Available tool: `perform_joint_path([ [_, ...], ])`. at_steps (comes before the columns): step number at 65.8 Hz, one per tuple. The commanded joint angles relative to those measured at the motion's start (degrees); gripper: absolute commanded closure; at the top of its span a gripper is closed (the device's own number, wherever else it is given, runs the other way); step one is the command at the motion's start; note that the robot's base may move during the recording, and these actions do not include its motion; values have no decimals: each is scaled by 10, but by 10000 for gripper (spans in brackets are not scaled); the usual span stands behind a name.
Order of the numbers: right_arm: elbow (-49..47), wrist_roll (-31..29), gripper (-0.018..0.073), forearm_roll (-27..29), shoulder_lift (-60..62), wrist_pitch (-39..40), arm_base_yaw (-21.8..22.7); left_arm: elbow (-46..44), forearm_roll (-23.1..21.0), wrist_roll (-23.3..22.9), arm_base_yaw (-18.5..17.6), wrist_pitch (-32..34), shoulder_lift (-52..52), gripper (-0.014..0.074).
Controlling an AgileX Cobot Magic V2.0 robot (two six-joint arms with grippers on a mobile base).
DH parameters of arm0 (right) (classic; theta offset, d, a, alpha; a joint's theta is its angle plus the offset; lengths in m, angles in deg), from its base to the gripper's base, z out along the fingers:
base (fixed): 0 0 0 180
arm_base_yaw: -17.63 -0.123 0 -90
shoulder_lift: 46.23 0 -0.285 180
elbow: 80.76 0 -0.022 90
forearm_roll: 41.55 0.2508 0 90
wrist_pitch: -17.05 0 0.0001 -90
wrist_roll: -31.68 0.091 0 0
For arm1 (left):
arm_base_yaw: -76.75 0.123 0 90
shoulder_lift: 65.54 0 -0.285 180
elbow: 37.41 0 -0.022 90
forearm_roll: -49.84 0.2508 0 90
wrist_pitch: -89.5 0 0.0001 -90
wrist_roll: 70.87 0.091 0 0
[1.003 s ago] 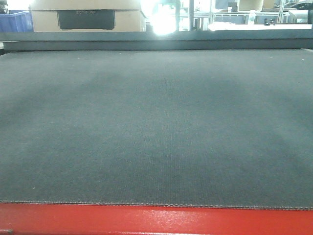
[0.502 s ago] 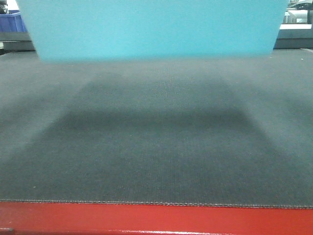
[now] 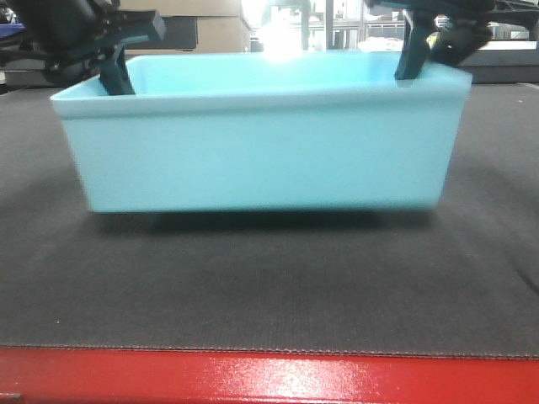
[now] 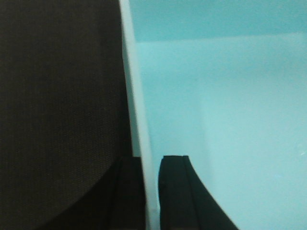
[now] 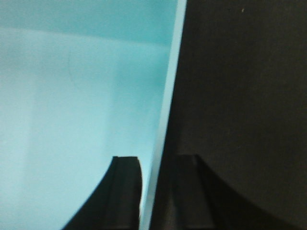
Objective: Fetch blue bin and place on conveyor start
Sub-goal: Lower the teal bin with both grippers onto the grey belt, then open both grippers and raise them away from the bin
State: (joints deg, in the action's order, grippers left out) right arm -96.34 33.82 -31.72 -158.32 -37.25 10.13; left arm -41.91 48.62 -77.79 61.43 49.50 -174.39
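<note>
The blue bin [image 3: 261,151], a pale turquoise tub, sits upright and level in the middle of the conveyor start [image 3: 269,286], well back from its red front edge [image 3: 269,379]. A dark shadow lies under the tub, and I cannot tell whether its base touches the belt. My left gripper [image 3: 118,80] is shut on the bin's left wall, with one finger inside and one outside [image 4: 151,160]. My right gripper [image 3: 413,63] pinches the right wall the same way [image 5: 158,160]. The bin's inside [image 4: 230,120] [image 5: 72,96] looks empty.
Dark woven belt shows outside both end walls [image 4: 57,96] [image 5: 240,96]. Behind the conveyor stand a cardboard box [image 3: 219,29] and, at the far left, a dark blue bin [image 3: 7,29]. A bright glare [image 3: 278,34] and shelving lie further back.
One second ago the belt was bare. Half a second ago only the lower part of the bin's front wall showed at the top. The bin has come down low over the belt, held by both grippers.
</note>
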Motion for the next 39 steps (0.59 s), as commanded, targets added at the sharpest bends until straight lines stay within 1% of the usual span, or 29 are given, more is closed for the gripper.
perform_joint_path([
  [1, -1, -6, 179, -14, 4, 14, 4, -3, 5, 7, 3, 10, 5, 436],
  [2, -1, -6, 142, -14, 4, 14, 4, -3, 5, 7, 3, 10, 6, 400],
  [3, -1, -6, 124, -15, 4, 14, 4, -3, 5, 7, 3, 10, 6, 362],
  [4, -3, -6, 75, -15, 4, 14, 4, -3, 5, 7, 3, 10, 6, 321],
  [7, -5, -6, -3, -18, 6, 14, 4, -3, 5, 7, 3, 11, 9, 184],
  [8, -6, -6, -20, -17, 9, 14, 4, -3, 5, 7, 3, 11, 10, 112],
  [9, -6, -6, -17, -17, 10, 14, 4, -3, 5, 7, 3, 11, 12, 88],
  [11, -7, -6, -10, -17, 11, 15, 4, -3, 5, 7, 3, 7, 14, -8],
  [12, -7, -6, -8, -17, 15, 16, 4, -3, 6, 7, 3, 7, 17, -37],
  [18, -7, -6, 25, -19, 34, 20, 6, -3, 8, 7, 3, -1, 35, 35],
  [26, -7, -6, 125, -23, 71, 18, 13, -3, 21, 7, 3, -16, 76, 111],
  [32, -7, -6, 259, -31, 101, 4, 25, -3, 32, 7, 3, -29, 115, 198],
  [36, -5, -6, 364, -42, 120, -6, 34, 1, 46, 7, 3, -40, 138, 286],
  [38, -2, -6, 419, -49, 132, -8, 40, 5, 51, 7, 3, -42, 149, 351],
  [39, 2, -6, 447, -52, 137, -9, 42, 7, 52, 7, 3, -43, 155, 365],
])
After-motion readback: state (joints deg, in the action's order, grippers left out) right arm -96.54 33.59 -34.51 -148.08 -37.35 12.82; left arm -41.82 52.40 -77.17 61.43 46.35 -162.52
